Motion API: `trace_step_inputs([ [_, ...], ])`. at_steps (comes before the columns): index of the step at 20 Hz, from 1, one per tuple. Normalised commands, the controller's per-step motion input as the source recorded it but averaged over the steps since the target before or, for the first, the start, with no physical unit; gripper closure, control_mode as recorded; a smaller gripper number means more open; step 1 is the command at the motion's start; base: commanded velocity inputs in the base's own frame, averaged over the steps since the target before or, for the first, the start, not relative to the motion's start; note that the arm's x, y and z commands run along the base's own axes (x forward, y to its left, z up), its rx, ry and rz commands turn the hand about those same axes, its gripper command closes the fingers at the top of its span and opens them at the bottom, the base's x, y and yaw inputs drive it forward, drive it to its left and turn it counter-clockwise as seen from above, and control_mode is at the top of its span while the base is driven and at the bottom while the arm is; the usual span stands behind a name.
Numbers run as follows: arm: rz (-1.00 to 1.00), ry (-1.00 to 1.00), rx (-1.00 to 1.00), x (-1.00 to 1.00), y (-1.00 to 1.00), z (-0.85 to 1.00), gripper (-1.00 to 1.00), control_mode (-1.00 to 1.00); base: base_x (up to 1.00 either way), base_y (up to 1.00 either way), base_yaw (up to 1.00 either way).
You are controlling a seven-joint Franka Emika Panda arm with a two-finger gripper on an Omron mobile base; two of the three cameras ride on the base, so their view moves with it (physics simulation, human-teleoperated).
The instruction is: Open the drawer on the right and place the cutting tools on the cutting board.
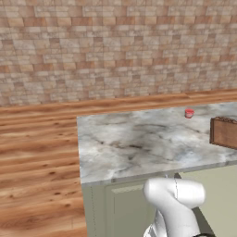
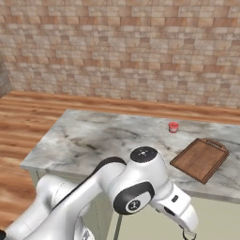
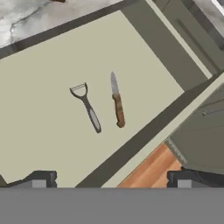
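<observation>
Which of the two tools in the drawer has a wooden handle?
The small knife with the silver blade and brown wooden handle does. The peeler lying beside it has a grey handle and a forked head instead of a blade.

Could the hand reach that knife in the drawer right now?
Probably yes. The drawer is open, the knife lies bare beside the peeler, and the open hand looks down on them.
</observation>
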Motion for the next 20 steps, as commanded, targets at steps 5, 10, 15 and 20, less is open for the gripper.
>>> trace_step_inputs([
  [5,0.05,0.0,0.03,0.21,-0.46,-0.25,-1.0,-1.0,0.0,0.0,0.0],
  [10,0.03,0.05,0.0,0.28,-0.3,-0.34,-1.0,-1.0,0.0,0.0,0.0],
  [15,0.03,0.09,0.0,0.18,-0.29,-0.48,-1.0,-1.0,0.0,0.0,0.0],
  [20,0.02,0.05,0.04,0.01,-0.43,-0.52,-1.0,-1.0,0.0,0.0,0.0],
])
